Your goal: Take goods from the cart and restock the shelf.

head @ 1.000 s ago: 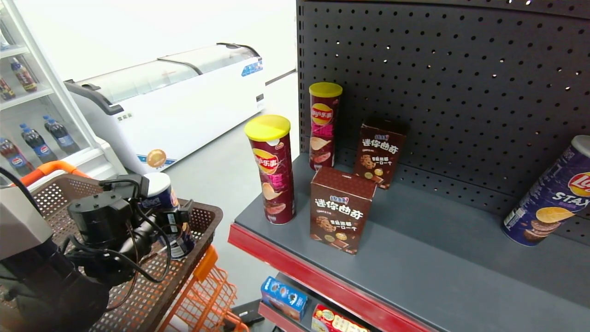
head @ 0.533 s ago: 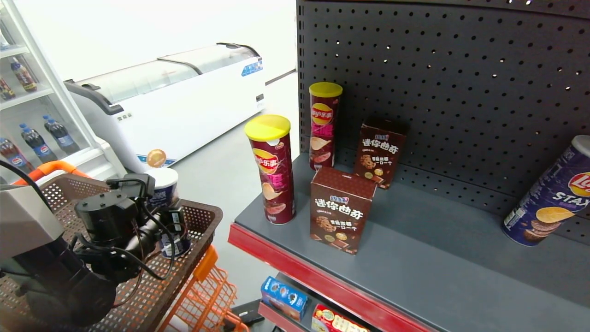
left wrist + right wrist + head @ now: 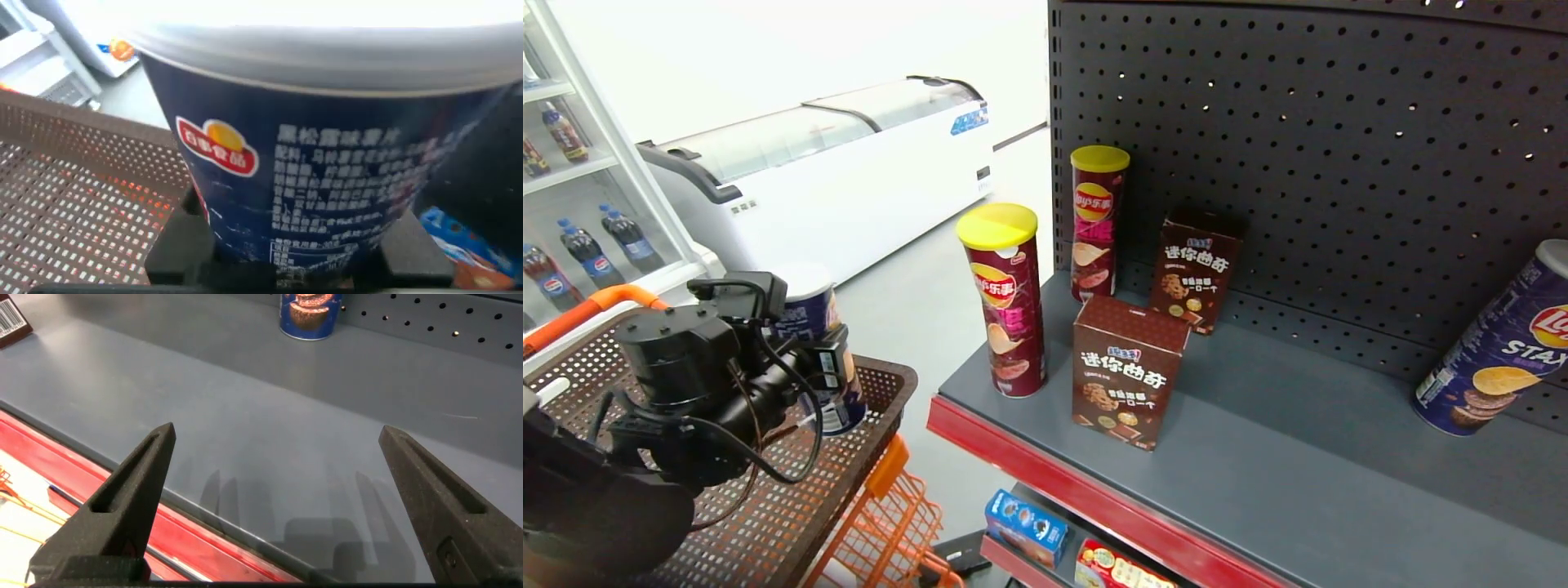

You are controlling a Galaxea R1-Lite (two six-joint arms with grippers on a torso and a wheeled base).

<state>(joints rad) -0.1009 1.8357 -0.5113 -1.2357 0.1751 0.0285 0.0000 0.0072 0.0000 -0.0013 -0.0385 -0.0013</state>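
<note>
Can point(image 3: 805, 306): navy tube with a white lid, upright, lifted above the cart at 9 o'clock in the head view; the left wrist view shows it close up point(image 3: 327, 188).
Left gripper point(image 3: 823, 367): fingers point(image 3: 184, 245) are clamped on the can's lower half, one on each side.
Handling: probably light, since it is a thin-walled cardboard tube. It is stiff along its length but likely to dent under a hard squeeze, and the glossy wrap looks slippery. The crisps inside would break in a drop.
Hold: the mid-body looks best, across the round sides with moderate force. The lid would likely pop off if pulled.
Cart point(image 3: 890, 371): a brown perforated basket under the can, at 8 o'clock.
Right gripper point(image 3: 278, 441): fingers are spread wide with nothing between them, low over the shelf deck.
Shelf point(image 3: 1258, 457): grey deck with a red front lip, running from 7 to 3 o'clock. There is bare deck at 4 o'clock.
Front row: red can point(image 3: 1005, 302) with a box point(image 3: 1127, 371) just beside it.
Back row: a second red can point(image 3: 1097, 220) and a second box point(image 3: 1196, 269) against the pegboard.
Shelf can point(image 3: 1499, 351): same navy kind, at 3 o'clock, leaning in the picture and well apart from the rest.
</note>
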